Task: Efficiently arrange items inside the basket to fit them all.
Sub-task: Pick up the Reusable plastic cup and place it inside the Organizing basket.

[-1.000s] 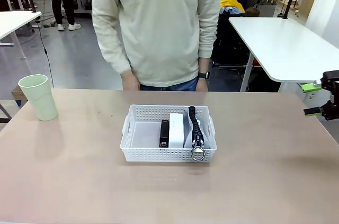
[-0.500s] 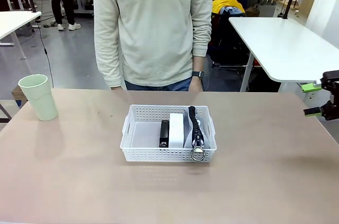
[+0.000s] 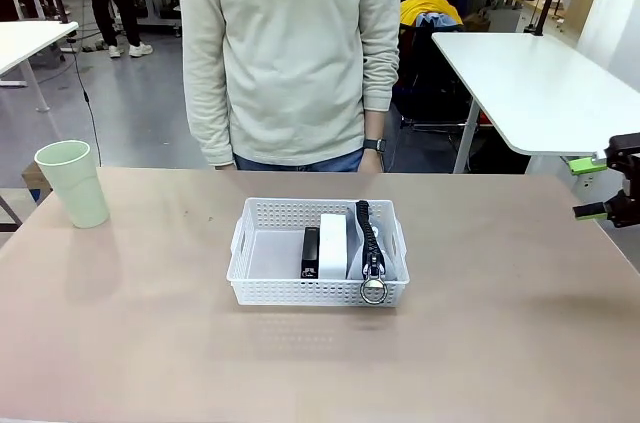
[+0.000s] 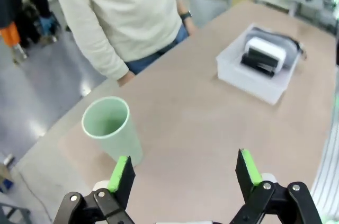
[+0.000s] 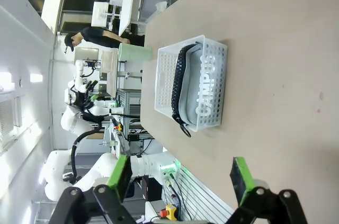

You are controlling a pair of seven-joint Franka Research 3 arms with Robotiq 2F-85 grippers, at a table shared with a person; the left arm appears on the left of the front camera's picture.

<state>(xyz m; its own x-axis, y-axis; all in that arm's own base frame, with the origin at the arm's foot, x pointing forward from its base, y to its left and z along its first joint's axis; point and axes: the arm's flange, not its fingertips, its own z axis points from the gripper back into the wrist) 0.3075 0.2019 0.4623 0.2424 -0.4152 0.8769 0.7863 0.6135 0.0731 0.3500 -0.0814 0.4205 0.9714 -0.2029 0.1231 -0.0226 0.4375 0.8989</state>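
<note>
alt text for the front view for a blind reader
A white basket on the table holds a stapler, a box and a pouch side by side; a green cup stands outside it, far left. A person stands opposite, and the right pincer hangs open at the right edge.

Left gripper [image 4: 184,171]: empty, its green-padded fingers [image 4: 121,173] spread wide, above the worktop [image 4: 201,123].
Cup [image 4: 108,128]: pale green, upright, mouth open, on the worktop just beyond the gripper's finger at picture left.
Basket [image 4: 249,78]: white, well apart from the cup, toward the picture's upper right.
In the basket: a white box [image 4: 263,50], a black stapler [image 4: 257,64] against it, a grey pouch [image 4: 288,41] behind.
Person [image 4: 122,12]: cream sweater, standing at the worktop's edge, watch [image 4: 185,16] on one wrist.
</note>
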